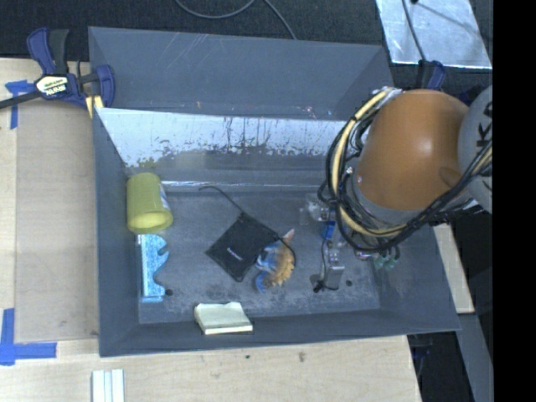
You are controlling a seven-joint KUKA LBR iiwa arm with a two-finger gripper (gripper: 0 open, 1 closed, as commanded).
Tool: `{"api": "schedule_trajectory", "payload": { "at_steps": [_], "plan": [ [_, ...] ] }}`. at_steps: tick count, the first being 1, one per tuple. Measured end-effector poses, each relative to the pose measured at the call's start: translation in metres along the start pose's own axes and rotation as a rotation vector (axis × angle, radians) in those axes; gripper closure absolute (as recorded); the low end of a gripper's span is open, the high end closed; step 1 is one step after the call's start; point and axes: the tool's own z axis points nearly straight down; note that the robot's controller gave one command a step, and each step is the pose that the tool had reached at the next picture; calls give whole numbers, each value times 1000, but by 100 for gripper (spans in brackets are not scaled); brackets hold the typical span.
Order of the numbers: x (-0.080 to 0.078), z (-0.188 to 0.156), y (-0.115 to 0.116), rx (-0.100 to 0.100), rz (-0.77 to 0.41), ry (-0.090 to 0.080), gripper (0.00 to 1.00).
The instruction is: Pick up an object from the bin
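My gripper (332,266) hangs low over the right part of the bin floor, below the orange dome on the wrist. Nothing shows in its grasp. Closest to it, just to its left, lies a small blue and tan toy-like thing (276,265). That thing touches the right corner of a flat black square thing (239,247), which trails a thin black cord toward the back wall.
A yellow cup (147,201) lies on its side at the left wall, with a light blue toothed piece (152,265) in front of it. A pale yellow pad (223,317) rests on the front slope. Bare floor lies beneath and behind the gripper.
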Motion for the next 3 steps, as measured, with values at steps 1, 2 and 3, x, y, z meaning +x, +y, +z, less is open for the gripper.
{"api": "schedule_trajectory", "payload": {
  "at_steps": [1,2,3],
  "plan": [
    [-12,22,9,0,-19,3,0],
    [-16,36,19,0,-300,0,0],
    [-36,83,25,0,-298,-8,0]
  ]
}}
